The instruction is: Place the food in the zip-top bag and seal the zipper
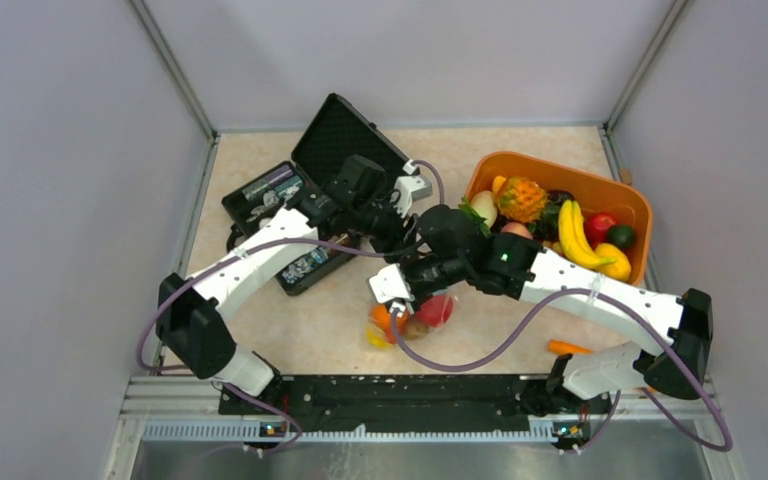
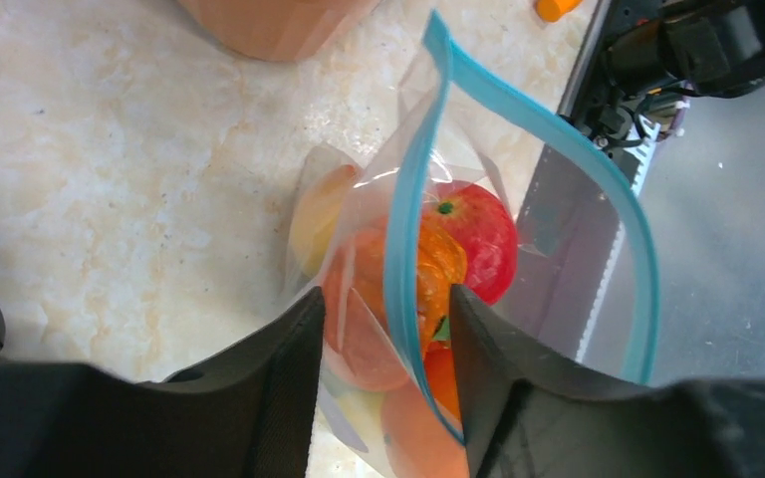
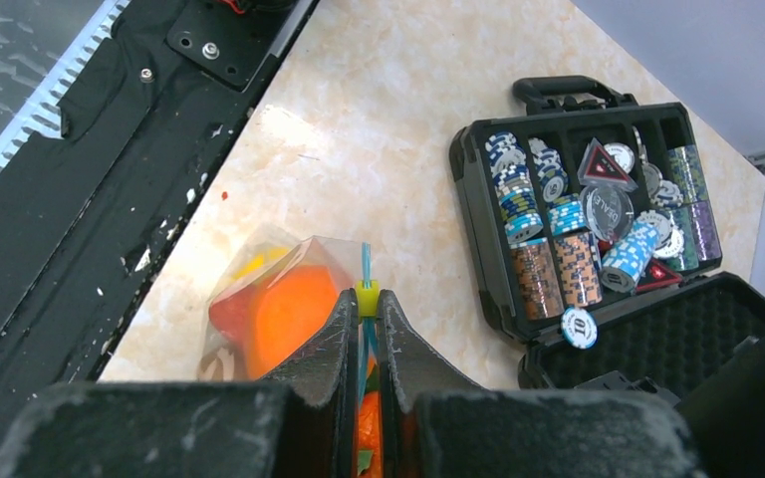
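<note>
The bag [image 1: 412, 318], loaded with red, orange and yellow food [image 2: 473, 234], sits on the desk [image 1: 290, 330] just left of and nearer than the basket [image 1: 560, 172]. The right end effector [image 3: 364, 299] is clamped on the teal zipper [image 3: 365, 261]. The left end effector [image 2: 383, 299] stands parted, astride the bag's gaping mouth.

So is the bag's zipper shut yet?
No, it's open. In the left wrist view the zipper makes a wide teal loop, its two sides far apart, with a red toy fruit showing between them.
</note>
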Controlling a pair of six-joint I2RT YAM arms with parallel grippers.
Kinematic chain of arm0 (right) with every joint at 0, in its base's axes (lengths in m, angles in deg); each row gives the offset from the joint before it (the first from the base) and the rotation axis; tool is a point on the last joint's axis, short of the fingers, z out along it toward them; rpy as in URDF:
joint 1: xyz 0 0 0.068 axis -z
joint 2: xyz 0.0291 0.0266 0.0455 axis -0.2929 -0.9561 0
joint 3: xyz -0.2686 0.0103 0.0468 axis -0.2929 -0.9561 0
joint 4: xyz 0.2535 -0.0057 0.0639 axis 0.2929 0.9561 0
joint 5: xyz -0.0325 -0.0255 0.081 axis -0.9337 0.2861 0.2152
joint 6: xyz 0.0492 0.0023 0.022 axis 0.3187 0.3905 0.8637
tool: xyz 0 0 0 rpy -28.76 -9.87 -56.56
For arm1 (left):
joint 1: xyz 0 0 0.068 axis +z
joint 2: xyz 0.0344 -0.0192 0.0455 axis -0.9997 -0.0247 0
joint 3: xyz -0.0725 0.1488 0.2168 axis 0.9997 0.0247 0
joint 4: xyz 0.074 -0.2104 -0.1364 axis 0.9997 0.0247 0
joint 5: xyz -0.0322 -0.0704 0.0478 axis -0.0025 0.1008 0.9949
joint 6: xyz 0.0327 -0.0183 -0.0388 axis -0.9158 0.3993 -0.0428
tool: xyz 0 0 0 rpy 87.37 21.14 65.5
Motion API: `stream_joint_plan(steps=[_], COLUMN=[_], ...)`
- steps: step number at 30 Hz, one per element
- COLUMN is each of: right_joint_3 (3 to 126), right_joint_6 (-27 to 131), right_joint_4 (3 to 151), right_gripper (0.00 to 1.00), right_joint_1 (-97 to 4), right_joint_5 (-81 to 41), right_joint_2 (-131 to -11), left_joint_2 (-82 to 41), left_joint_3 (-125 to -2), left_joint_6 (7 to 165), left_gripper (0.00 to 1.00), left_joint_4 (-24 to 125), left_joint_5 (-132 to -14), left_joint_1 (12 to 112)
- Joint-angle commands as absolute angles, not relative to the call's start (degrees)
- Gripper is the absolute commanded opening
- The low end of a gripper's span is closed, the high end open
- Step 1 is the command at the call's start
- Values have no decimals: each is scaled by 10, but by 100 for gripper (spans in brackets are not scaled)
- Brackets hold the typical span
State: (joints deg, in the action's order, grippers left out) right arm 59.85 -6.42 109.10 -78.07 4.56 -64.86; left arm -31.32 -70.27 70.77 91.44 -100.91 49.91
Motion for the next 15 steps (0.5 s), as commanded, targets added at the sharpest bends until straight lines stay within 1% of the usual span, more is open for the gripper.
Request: stream_joint_plan(steps=[1,6,8,9,10,11,12,14,15], right_joint_3=[621,618,615,613,610,606,602,589,582], right_joint_6=[-54,-52,-43,-38,-30,-11,12,77,119], right_joint_4=[1065,1068,1061,1058,1051,1036,1016,955,923], right_gripper=[0,0,2,7,15,26,34,41,51], right_joint_1=[-790,-791,-791,-791,-792,-792,-792,-792,-791], right_joint_5=[47,44,41,42,41,36,30,15,5], right_joint_2=[-653,-655,-653,-652,-651,-648,-644,-629,-618], left_joint_2=[-330,-323,-319,-318,-316,-314,-311,-306,-304], left_joint_3=[-726,-719,-716,-714,-711,-708,-704,-699,-696], left_joint_6=[705,727,734,738,739,748,759,770,777], left_gripper=[45,17,11,6,0,0,0,0,0], left_joint_4=[925,901,891,884,878,871,862,853,848], left_joint_5=[-958,-951,-954,-955,-956,-952,-945,-932,-925], left_joint_1=[496,496,496,496,496,496,496,496,496])
